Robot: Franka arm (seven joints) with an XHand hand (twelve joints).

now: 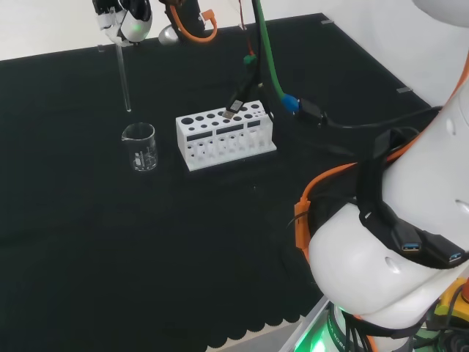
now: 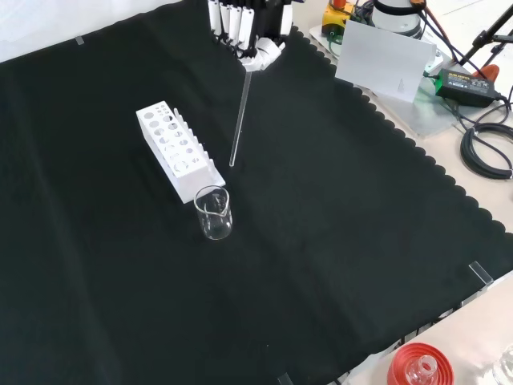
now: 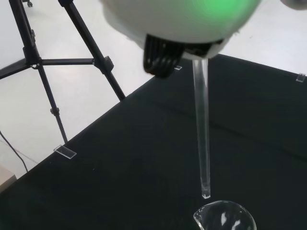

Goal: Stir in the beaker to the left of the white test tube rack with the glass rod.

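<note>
The hand [image 1: 123, 20] hangs high over the cloth, its fingers curled round the top of a clear glass rod [image 1: 124, 77]. The rod points nearly straight down, and its lower tip ends a short way above the rim of a small clear beaker [image 1: 139, 147]. That beaker stands just left of the white test tube rack [image 1: 223, 136] in the head view. From the front, the hand [image 2: 244, 28] holds the rod [image 2: 239, 112] above and behind the beaker [image 2: 213, 212], which sits at the rack's [image 2: 176, 148] near end. At the wrist, the rod [image 3: 201, 129] ends just over the beaker's rim [image 3: 225, 218].
A red ribbed stand with a glass piece [image 2: 418, 369] sits off the cloth's edge at the front view's bottom right. Cables and a power box [image 2: 461, 80] lie beyond the cloth's scalloped edge. A tripod [image 3: 53, 62] stands on the floor beside the bench.
</note>
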